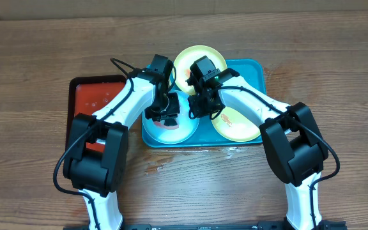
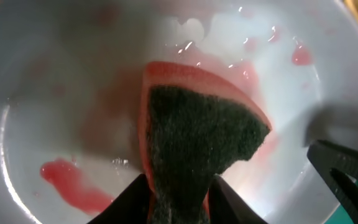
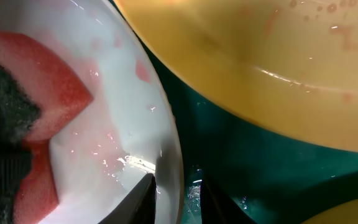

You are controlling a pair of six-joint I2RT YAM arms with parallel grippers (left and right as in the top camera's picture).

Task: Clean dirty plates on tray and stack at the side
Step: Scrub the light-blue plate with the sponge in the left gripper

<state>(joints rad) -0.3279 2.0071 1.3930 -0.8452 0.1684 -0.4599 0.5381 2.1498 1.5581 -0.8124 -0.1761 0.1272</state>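
Left end effector (image 2: 180,198) grips a sponge (image 2: 197,137), pressed onto the blue plate (image 2: 61,93) beneath it. Right end effector (image 3: 176,199) straddles that plate's rim, over the tray (image 3: 241,162).

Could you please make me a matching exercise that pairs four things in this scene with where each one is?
Things:
1. sponge
2. light blue plate
3. red tray
4. nearer yellow-green plate

Places:
A. rim between the fingers of the right claw
B. on the table, left of the teal tray
C. pinched in the left claw
D. lying in the teal tray's right side

Pairs: 1-C, 2-A, 3-B, 4-D
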